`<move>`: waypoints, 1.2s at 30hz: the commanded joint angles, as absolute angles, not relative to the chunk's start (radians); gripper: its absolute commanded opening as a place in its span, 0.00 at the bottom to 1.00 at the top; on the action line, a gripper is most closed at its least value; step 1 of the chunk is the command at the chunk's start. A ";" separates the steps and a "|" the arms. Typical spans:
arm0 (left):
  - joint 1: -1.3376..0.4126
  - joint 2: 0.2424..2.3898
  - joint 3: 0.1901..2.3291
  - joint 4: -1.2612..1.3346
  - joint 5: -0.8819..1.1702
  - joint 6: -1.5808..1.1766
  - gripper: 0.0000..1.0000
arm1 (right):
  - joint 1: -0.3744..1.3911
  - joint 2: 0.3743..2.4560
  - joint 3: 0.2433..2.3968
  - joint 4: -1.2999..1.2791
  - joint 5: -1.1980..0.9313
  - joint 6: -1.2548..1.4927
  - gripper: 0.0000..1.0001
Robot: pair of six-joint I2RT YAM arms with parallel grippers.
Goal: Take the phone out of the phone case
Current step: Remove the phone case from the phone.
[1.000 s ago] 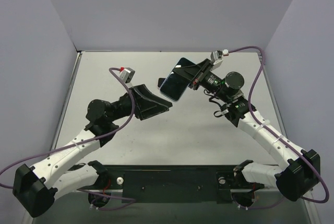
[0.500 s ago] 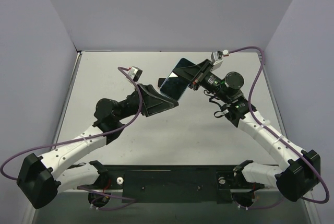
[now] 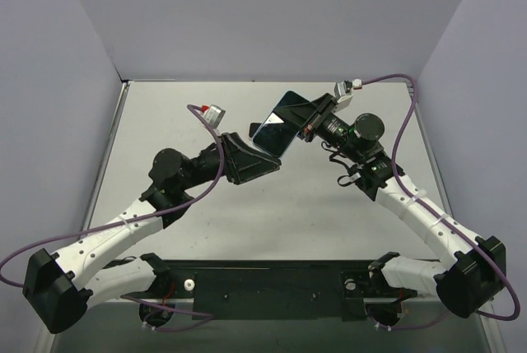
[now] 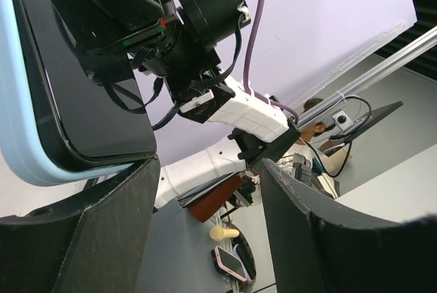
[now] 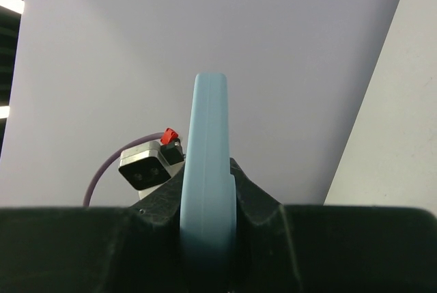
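Underneath everything, a grey table point(image 3: 305, 205), walled in pale lilac. Reaching in from the near left, the left arm point(image 3: 107, 236); from the near right, the right arm point(image 3: 412, 205); both angled to meet over the far middle. Held up there, clear of the table, the phone point(image 3: 276, 132): dark screen, tilted, seated in its pale blue phone case point(image 4: 17, 102). Clamped onto one end of it, the right pincer point(image 3: 303, 119), fingers pressed to either face of the case, seen edge-on from the right wrist. Just below the phone's other end, the left pincer point(image 3: 263, 159), spread wide with nothing between its fingers. From the left wrist, one finger point(image 4: 89, 225) right under the case's rounded corner; touching or not, cannot tell. Trailing off the right wrist, a purple cable point(image 3: 398, 74).
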State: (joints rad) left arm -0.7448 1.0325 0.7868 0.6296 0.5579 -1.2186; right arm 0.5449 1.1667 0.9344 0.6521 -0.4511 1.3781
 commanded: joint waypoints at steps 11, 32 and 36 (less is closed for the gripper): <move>-0.729 1.012 0.812 0.497 0.338 -1.213 0.71 | 0.604 1.109 0.976 0.730 -0.445 1.348 0.00; -0.658 1.011 0.793 0.474 0.219 -1.296 0.61 | 0.618 1.135 0.956 0.861 -0.566 1.404 0.00; -0.652 0.999 0.830 0.396 0.193 -1.244 0.59 | 0.623 1.120 0.989 0.778 -0.636 1.326 0.00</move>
State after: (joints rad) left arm -0.6975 0.9989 0.7891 0.4847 0.3515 -1.3239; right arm 0.5732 1.1854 0.9108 0.7177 -0.3977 1.3544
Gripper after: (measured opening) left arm 0.601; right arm 0.124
